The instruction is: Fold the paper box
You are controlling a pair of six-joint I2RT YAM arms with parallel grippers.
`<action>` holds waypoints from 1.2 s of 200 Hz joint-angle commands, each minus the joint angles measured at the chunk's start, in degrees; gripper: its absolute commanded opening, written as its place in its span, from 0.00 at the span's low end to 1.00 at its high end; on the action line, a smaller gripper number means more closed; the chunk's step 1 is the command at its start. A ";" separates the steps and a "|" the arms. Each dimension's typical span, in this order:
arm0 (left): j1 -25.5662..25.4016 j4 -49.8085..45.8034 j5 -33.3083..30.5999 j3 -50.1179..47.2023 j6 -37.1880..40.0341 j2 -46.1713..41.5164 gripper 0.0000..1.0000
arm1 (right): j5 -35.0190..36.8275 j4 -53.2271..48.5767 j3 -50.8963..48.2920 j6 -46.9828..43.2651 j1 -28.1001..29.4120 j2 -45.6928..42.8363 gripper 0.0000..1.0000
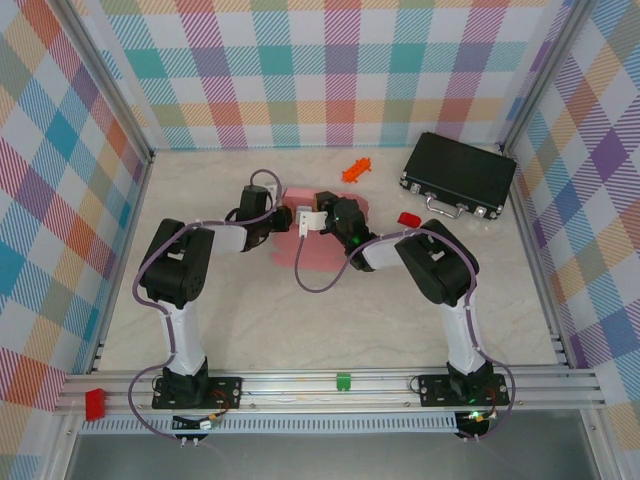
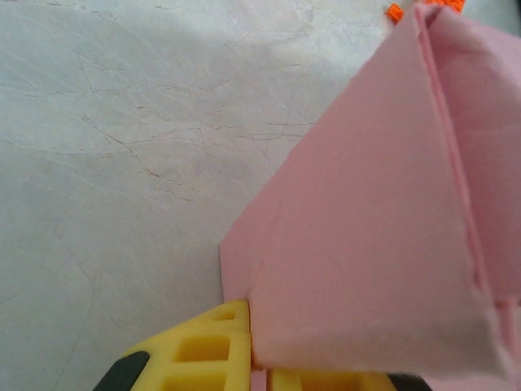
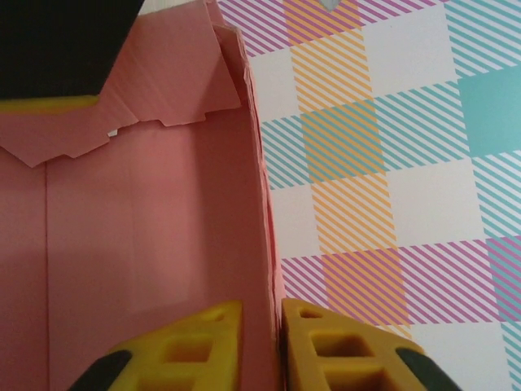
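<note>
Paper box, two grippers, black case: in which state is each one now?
paper box: partly folded, walls raised, between both grippers
left gripper: shut on a wall of the paper box
right gripper: astride a wall, grip uncertain
black case: closed, lying flat

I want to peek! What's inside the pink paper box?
Inside the paper box there are just bare pink walls and a folded flap with tabs. Nothing loose shows, but the right gripper hides one corner.
</note>
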 commanded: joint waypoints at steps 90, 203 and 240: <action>-2.48 -4.10 -8.52 -0.82 7.02 -3.77 0.10 | 0.81 -3.87 -3.80 9.45 1.42 -8.25 0.74; -3.00 -1.19 -12.53 -9.15 10.51 -10.95 0.09 | -1.39 -39.89 -2.95 47.02 -4.03 -27.38 0.81; -3.01 -0.79 -12.27 -9.15 10.97 -10.71 0.08 | -5.79 -50.23 -0.25 57.86 -11.38 -29.12 0.79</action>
